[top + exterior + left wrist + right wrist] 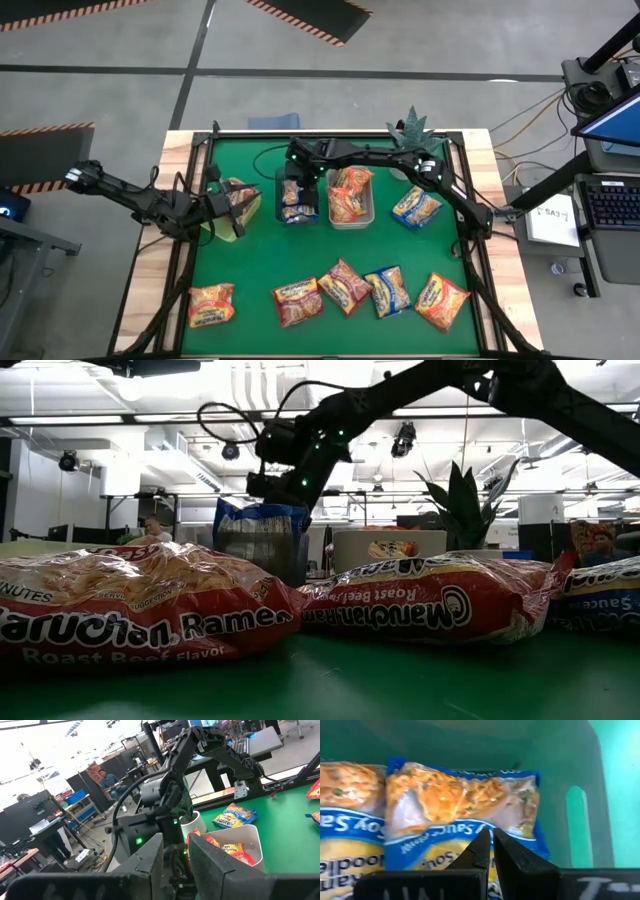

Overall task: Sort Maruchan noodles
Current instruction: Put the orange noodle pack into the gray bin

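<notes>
A dark bin (297, 196) at the middle of the green table holds upright blue-and-yellow noodle packets (462, 805); their tops stick out above its rim (255, 518). My right gripper (489, 840) is shut, slanting down over them inside the bin. Beside it a grey bin (368, 212) holds orange packets (350, 192). At the left, a green bin (246, 218) has a red packet (240, 193) in it. My left gripper (176, 862) stands level high above that bin, its fingers a little apart. Loose packets lie along the near edge (344, 286). My right gripper's shut fingertips (481, 846) stand in front of the printed face (450, 832) of the nearest blue packet, coming from above at a slant. I cannot tell whether they touch it. My left gripper overlaps the green bin's left rim (226, 206) from above; it does not touch it.
One blue packet (416, 207) lies right of the grey bin. Red, blue and orange packets (211, 304) (387, 291) (441, 300) lie in a row near the front edge. A small potted plant (410, 128) stands at the far edge. People sit in the room beyond the table.
</notes>
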Action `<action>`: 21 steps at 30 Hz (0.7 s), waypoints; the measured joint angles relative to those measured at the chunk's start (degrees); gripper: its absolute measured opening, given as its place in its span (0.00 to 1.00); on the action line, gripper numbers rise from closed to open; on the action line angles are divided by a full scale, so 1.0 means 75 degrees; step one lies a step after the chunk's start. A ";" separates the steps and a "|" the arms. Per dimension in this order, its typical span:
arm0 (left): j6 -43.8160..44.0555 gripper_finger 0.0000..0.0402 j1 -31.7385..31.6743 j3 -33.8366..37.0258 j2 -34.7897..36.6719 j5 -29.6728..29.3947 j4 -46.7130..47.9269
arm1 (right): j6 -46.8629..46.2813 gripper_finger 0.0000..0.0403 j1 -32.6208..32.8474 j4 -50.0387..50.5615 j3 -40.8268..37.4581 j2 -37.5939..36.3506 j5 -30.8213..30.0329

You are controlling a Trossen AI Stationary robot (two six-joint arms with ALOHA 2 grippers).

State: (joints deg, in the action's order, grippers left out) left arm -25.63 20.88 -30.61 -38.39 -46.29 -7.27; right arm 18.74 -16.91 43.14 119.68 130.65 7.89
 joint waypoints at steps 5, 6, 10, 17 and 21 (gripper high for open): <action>0.0035 0.19 0.0000 0.0000 -0.0006 -0.0001 -0.0006 | 0.0032 0.03 0.0191 0.0097 0.0000 -0.0297 -0.0211; 0.0073 0.19 0.0000 0.0000 -0.0008 -0.0001 -0.0005 | 0.0032 0.03 0.0250 0.0172 0.0000 -0.0422 -0.0286; 0.0282 0.19 0.0000 0.0000 -0.0022 -0.0004 -0.0026 | -0.0105 0.03 0.0550 0.0803 -0.0037 -0.1155 -0.0256; 0.0754 0.19 0.0001 -0.0231 -0.0355 0.0094 -0.0217 | -0.0442 0.03 0.1414 0.1042 -0.1448 -0.2942 -0.0264; 0.0952 0.19 0.0001 -0.0583 -0.0866 0.0445 -0.0204 | -0.1138 0.03 0.2061 0.0002 -0.3206 -0.4292 -0.0260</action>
State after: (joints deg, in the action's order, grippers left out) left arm -18.48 20.89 -34.99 -44.88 -42.96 -8.80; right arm 10.21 -1.45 43.16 95.63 98.46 5.94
